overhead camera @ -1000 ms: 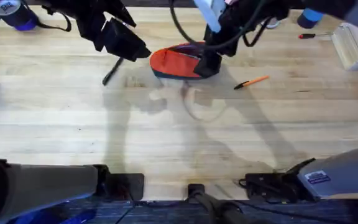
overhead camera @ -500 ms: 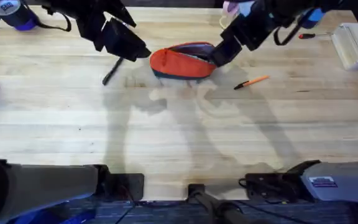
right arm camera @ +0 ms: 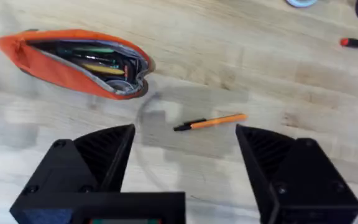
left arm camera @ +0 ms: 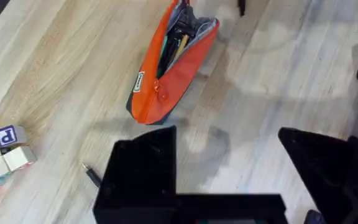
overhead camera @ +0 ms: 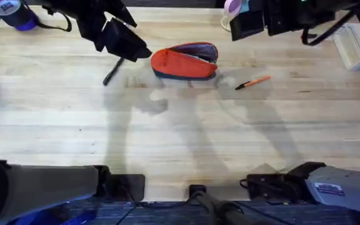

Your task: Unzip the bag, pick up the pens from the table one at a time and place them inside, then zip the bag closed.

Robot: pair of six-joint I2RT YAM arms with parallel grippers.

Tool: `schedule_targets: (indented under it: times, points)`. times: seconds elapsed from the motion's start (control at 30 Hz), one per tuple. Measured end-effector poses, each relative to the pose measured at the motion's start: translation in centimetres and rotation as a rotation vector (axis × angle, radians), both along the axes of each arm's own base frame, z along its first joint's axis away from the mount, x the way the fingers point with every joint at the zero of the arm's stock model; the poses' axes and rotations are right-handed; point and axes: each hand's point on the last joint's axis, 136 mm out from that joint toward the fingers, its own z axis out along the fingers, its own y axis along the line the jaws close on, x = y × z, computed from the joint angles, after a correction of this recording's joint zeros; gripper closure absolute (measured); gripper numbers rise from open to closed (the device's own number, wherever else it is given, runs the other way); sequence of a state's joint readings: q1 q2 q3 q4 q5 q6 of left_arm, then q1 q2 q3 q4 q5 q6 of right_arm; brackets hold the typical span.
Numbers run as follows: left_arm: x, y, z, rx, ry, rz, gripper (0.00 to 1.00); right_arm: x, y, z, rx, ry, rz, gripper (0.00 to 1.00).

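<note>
Hovering wide open and empty, the right hand [right arm camera: 185,152] hangs above the orange pen [right arm camera: 211,122] beside the unzipped bag [right arm camera: 73,61].

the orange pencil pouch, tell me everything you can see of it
The orange pencil pouch is soft fabric with a dark navy underside and a small label on its side. It lies on the wooden table, unzipped, its mouth gaping at one end. Pens or pencils, green, yellow and dark, show inside. Neither pincer touches it; the orange pen lies apart from it.

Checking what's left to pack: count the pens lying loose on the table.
2. The orange pen lies right of the open bag; the black pen lies left of it, partly under the left gripper. Others sit inside the bag.
</note>
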State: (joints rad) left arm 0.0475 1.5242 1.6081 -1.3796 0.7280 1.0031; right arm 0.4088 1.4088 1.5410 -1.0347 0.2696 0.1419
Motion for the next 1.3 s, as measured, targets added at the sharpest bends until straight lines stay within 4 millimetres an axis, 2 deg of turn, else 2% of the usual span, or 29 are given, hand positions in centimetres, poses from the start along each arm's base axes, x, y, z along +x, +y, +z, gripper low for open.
schedule_targets:
  times: [0.33, 0.63, 0.8, 0.97, 1.3]
  points:
    - [0.1, 0.0, 0.0, 0.0, -0.004, 0.0, 0.007, -0.8, -0.6, -0.4, 0.023, 0.031, -0.085, 0.005]
    - [0.1, 0.0, 0.0, 0.0, -0.004, 0.0, 0.008, -1.6, -2.8, -0.8, 0.144, 0.022, -0.473, 0.005]
    - [0.1, 0.0, 0.0, 0.0, -0.004, 0.0, 0.008, -1.7, -3.4, -0.7, 0.198, -0.003, -0.609, 0.005]
    - [0.1, 0.0, 0.0, 0.0, -0.003, 0.0, 0.007, -2.5, -5.2, -1.0, 0.144, -0.007, -0.69, 0.005]
    - [0.1, 0.0, 0.0, 0.0, -0.003, 0.0, 0.007, -2.3, -8.1, -1.2, 0.148, -0.032, -0.844, 0.005]
